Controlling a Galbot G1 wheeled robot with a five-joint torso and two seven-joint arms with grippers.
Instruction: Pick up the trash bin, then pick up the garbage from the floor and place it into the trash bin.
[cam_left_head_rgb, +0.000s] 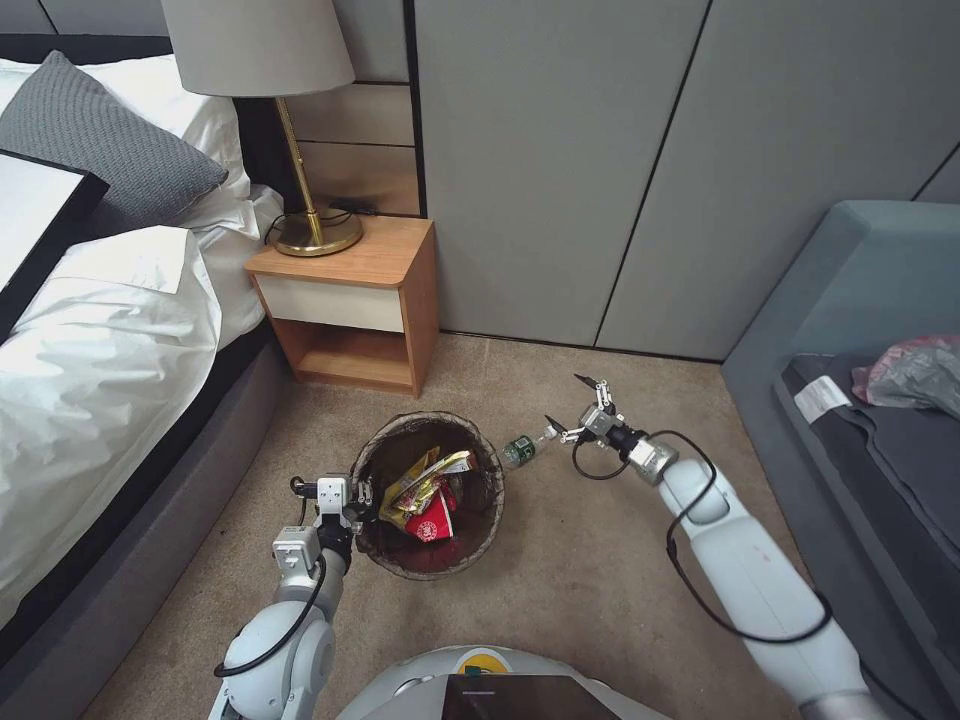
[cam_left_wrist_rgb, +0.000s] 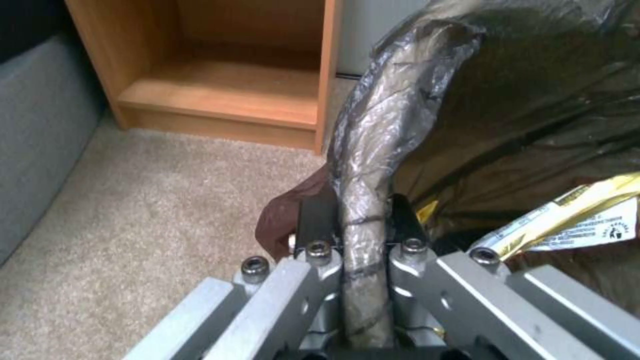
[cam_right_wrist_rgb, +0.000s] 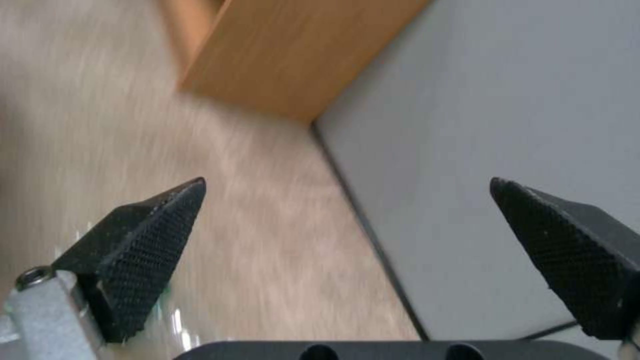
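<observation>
The trash bin (cam_left_head_rgb: 425, 418), lined with a dark bag, sits low in front of me on the carpet side of the bed. My left gripper (cam_left_head_rgb: 352, 500) is shut on its near-left rim, and in the left wrist view the fingers (cam_left_wrist_rgb: 319, 220) pinch the liner-covered rim (cam_left_wrist_rgb: 373, 150). Garbage lies inside the bin: yellow wrappers (cam_left_head_rgb: 425, 485) (cam_left_wrist_rgb: 573, 220) and a red-and-white cup (cam_left_head_rgb: 432, 522). A green-labelled plastic bottle (cam_left_head_rgb: 520, 450) lies on the floor just outside the bin's right rim. My right gripper (cam_left_head_rgb: 568, 402) (cam_right_wrist_rgb: 347, 220) hovers open just right of the bottle, nothing between its fingers.
A wooden nightstand (cam_left_head_rgb: 350, 300) (cam_left_wrist_rgb: 227, 75) with a brass lamp (cam_left_head_rgb: 310, 225) stands behind the bin, against the grey wall panels (cam_left_head_rgb: 600, 180). The bed (cam_left_head_rgb: 100, 350) runs along the left. A grey sofa (cam_left_head_rgb: 860, 330) holding a crumpled bag (cam_left_head_rgb: 915, 375) is at the right.
</observation>
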